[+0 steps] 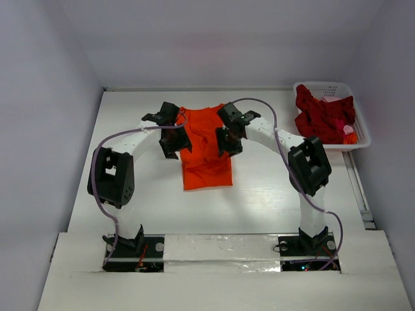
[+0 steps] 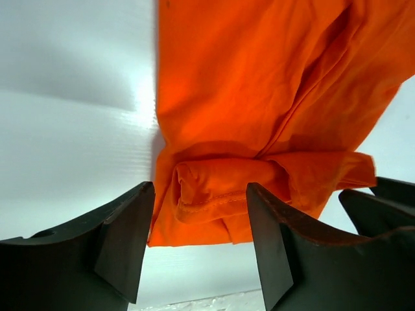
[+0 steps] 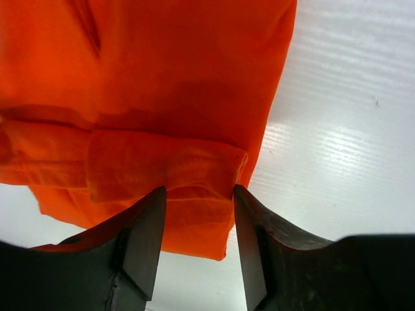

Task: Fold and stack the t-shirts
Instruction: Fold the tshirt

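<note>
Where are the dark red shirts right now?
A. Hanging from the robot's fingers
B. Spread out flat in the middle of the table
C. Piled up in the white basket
C: the dark red shirts lie bunched inside the white basket at the far right of the top view, and only the orange shirt lies in the middle between the arms.

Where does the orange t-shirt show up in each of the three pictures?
Top external: orange t-shirt mid-view, between both arms.
Left wrist: orange t-shirt fills upper right.
Right wrist: orange t-shirt fills upper left.
Shared landmark: white table beside it.
</note>
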`<state>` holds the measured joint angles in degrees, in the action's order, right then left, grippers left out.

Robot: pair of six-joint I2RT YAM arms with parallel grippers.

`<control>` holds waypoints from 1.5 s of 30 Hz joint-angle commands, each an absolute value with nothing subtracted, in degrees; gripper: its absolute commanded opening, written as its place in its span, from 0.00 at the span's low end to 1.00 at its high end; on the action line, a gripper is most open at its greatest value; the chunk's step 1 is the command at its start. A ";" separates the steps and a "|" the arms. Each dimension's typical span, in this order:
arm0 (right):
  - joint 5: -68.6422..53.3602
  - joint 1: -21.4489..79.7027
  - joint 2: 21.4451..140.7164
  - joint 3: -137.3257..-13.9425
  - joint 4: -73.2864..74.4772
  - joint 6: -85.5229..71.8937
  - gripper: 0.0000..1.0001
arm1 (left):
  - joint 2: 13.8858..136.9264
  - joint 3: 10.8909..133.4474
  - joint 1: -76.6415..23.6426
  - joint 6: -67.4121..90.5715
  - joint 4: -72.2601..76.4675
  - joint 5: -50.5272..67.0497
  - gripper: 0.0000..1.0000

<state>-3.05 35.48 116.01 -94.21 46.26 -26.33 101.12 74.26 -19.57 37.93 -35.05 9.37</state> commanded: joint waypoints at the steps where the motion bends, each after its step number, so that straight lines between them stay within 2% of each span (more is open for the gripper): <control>1: -0.27 34.98 116.02 -98.87 47.46 -24.70 0.54 | 98.26 78.39 -18.02 37.71 -38.40 5.81 0.56; 4: -0.18 34.45 115.14 -99.75 48.25 -24.52 0.53 | 98.17 80.33 -18.02 37.09 -39.46 5.71 0.53; 6: -0.26 34.45 113.12 -99.23 48.25 -24.43 0.47 | 97.48 80.68 -18.02 36.83 -40.07 5.71 0.29; 7: -0.61 34.45 112.25 -98.01 48.16 -24.43 0.45 | 97.04 80.51 -18.02 36.83 -40.51 5.63 0.20; 8: -0.79 34.45 111.37 -97.30 48.08 -24.43 0.40 | 96.51 80.25 -18.02 36.74 -40.78 5.45 0.12; 9: -0.97 34.45 109.44 -96.51 47.99 -24.35 0.34 | 95.46 79.29 -18.02 36.48 -41.04 5.28 0.00; 10: -1.40 34.45 108.47 -95.63 47.90 -24.43 0.19 | 94.93 78.84 -18.02 36.30 -41.57 4.49 0.00; 13: -4.03 34.98 105.92 -91.59 47.02 -24.35 0.00 | 93.08 76.47 -19.77 35.07 -42.18 4.57 0.00; 23: -6.94 38.67 107.84 -86.66 44.30 -25.05 0.00 | 94.04 70.06 -31.72 36.03 -40.17 8.87 0.00; 32: -7.73 39.29 111.62 -88.50 42.63 -25.58 0.00 | 95.54 64.43 -31.73 37.26 -36.56 7.21 0.00; 45: -6.59 39.29 119.52 -95.00 42.62 -25.49 0.00 | 100.45 67.32 -31.20 38.15 -33.49 6.33 0.00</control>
<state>-7.09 39.09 118.52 -90.98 43.92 -25.50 99.63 64.71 -31.73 37.98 -33.98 7.16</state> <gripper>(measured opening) 0.010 0.003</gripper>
